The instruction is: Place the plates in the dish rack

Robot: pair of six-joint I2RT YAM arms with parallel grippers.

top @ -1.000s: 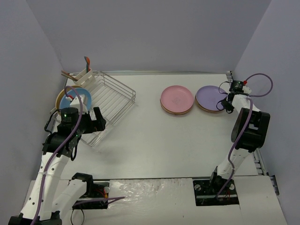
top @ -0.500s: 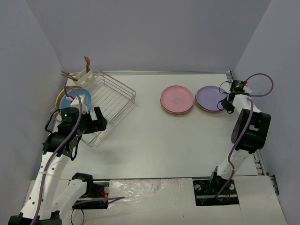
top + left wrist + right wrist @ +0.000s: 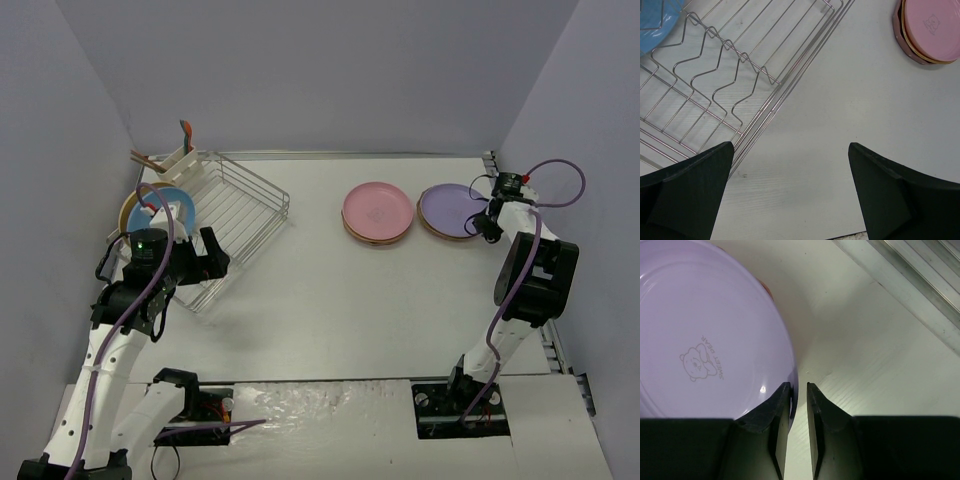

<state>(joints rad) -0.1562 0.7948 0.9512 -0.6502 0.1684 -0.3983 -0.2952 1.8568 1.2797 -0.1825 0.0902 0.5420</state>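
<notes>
Purple plate (image 3: 705,340) lies flat on top of another plate, near the tabletop's far right edge. My right gripper (image 3: 797,400) is at its right rim, jaws nearly together with a thin slit. I cannot tell if they bite.

The plate looks stiff, light and glossy (probably slick), so I'd take the raised rim.

My left gripper (image 3: 790,146) is spread wide and empty over the dish rack (image 3: 235,215) at the far left corner, which holds a blue plate (image 3: 172,203).

The pink plate stack (image 3: 377,212) sits just beside the purple plate, and a metal rail (image 3: 910,270) crowds the right.
</notes>
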